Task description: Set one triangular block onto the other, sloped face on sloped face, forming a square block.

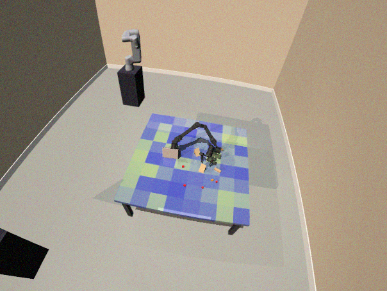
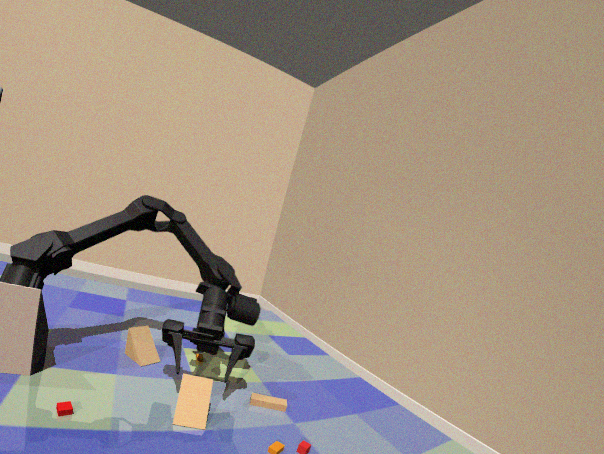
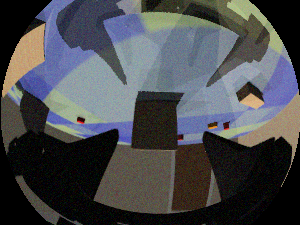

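Observation:
Two tan triangular blocks lie apart on the checkered table [image 1: 179,205] [image 2: 350,400]. One block [image 2: 192,401] [image 1: 202,168] lies in front with a broad sloped face up. The other block [image 2: 141,346] [image 1: 197,151] stands further back to the left; it also shows at the left edge of the wrist view [image 3: 27,62]. My gripper [image 2: 202,376] [image 1: 211,159] [image 3: 161,135] is open and empty. It points down, low over the table, just behind the front block and touching neither block.
A small orange cube [image 2: 199,357] sits behind the gripper. A flat tan plank [image 2: 268,401] [image 1: 217,170] lies right of the front block. A red cube [image 2: 64,408] lies at the left; an orange cube [image 2: 276,447] and a red cube [image 2: 303,446] lie in front. A tan box [image 2: 17,325] stands at the arm's base.

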Tool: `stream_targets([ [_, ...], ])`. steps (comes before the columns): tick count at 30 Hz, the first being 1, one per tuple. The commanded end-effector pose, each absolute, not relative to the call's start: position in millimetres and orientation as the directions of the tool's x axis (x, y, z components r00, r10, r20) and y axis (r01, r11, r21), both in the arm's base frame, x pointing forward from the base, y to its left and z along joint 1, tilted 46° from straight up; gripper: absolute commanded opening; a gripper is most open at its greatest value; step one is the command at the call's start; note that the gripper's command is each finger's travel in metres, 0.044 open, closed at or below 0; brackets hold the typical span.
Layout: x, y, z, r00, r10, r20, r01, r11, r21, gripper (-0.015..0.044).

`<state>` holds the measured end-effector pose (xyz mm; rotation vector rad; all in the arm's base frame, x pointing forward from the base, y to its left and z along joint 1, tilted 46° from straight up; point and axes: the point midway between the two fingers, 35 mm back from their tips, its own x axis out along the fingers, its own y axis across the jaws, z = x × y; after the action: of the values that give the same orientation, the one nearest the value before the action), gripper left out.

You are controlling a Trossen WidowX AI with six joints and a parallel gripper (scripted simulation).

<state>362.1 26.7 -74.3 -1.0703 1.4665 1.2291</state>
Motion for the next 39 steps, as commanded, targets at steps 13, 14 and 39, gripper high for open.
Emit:
stream_targets([
  [13,350.7,24.2,-105.1,-0.225,-0.065,-0.972,-0.968,0.127,0.216,0.044],
  [14,350.2,24.1,-106.6,-0.225,-0.065,-0.972,-0.968,0.127,0.216,0.044],
  [39,340.9,22.0,-133.2,-0.225,-0.066,-0.972,-0.969,0.124,0.216,0.0361],
])
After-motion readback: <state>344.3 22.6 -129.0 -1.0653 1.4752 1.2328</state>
